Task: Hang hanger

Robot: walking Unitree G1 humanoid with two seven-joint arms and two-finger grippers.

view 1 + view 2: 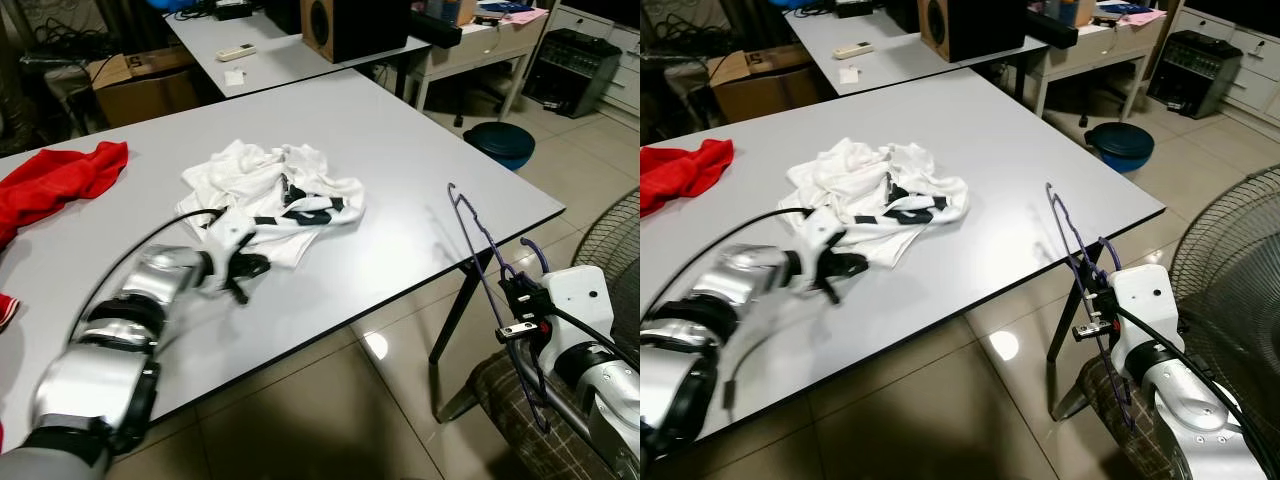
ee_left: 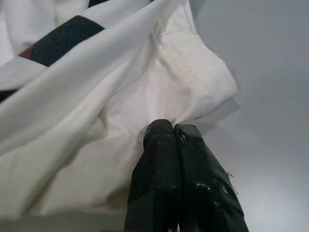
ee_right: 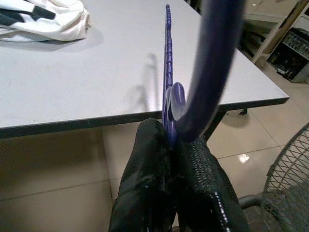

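Red cloth (image 1: 60,185) and speaker (image 1: 352,25) flank the shirt (image 1: 270,195).

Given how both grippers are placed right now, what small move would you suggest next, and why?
Probably lift the left gripper a little to raise the shirt hem off the table. Its fingers are shut on the hem, the shirt lies crumpled, and the right gripper holds the hanger off the table edge, ready to go in.

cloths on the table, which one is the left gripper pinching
The white garment with black patches, crumpled mid-table. The left gripper is shut on its edge; the red cloth lies apart at the table's far left, untouched.
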